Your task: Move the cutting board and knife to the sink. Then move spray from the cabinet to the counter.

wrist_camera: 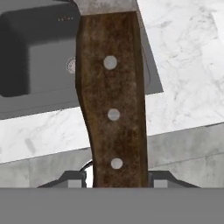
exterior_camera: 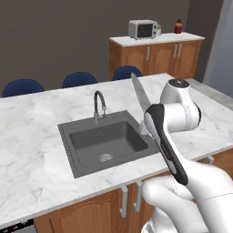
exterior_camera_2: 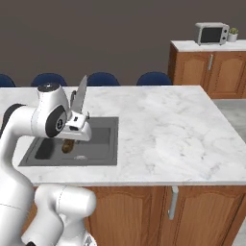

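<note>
Knife (wrist_camera: 112,100) handle's clamped in your pincer (wrist_camera: 114,178), blade up over the sink (exterior_camera: 107,143), so you're mid knife-drop; next, lower it in and let go.

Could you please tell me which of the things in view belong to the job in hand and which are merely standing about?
Part of the job:
- knife, held blade up in the gripper
- sink
- counter
- red bottle

Standing about:
- microwave
- small potted plant
- blue chairs
</note>
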You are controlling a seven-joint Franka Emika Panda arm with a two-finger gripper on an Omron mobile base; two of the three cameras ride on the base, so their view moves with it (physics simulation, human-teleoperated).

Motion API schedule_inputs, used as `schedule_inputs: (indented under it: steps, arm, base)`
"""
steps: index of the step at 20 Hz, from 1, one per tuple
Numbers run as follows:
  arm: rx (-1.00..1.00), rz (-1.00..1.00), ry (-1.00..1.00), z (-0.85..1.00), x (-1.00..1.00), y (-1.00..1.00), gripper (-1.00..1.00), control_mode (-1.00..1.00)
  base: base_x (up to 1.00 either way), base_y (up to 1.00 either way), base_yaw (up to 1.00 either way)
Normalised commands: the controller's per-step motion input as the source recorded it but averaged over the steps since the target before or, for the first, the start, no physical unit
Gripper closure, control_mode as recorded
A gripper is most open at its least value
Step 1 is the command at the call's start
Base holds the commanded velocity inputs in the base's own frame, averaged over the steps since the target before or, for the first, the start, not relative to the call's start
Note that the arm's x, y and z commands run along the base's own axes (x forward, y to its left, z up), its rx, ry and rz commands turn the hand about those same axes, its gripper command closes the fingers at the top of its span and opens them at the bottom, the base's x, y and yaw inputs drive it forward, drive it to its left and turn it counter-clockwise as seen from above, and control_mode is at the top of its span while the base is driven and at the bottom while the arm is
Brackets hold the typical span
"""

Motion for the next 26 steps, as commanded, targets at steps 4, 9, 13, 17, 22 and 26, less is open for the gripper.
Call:
schedule_inputs:
  steps: [4,9,13,17,22,26]
  arm:
    - [0.00,0.01,0.01,-0.02,0.25,0.00,1.00,-1.00]
    - [-0.02,0.20,0.25,-0.17,0.20,-0.11,1.00,-1.00]
    - [-0.03,0.18,0.41,-0.07,0.36,-0.11,1.00,-1.00]
    - [0.00,0.21,0.39,-0.02,0.31,-0.26,1.00,-1.00]
    - [0.00,0.22,0.38,0.00,0.19,-0.35,1.00,-1.00]
    - [0.00,0.21,0.35,-0.04,0.08,-0.37,1.00,-1.00]
  base:
    - [0.01,0.00,0.00]
    - [0.00,0.00,0.00]
    - [0.00,0.00,0.00]
    - [0.00,0.00,0.00]
    - [0.00,0.00,0.00]
    - [0.00,0.00,0.00]
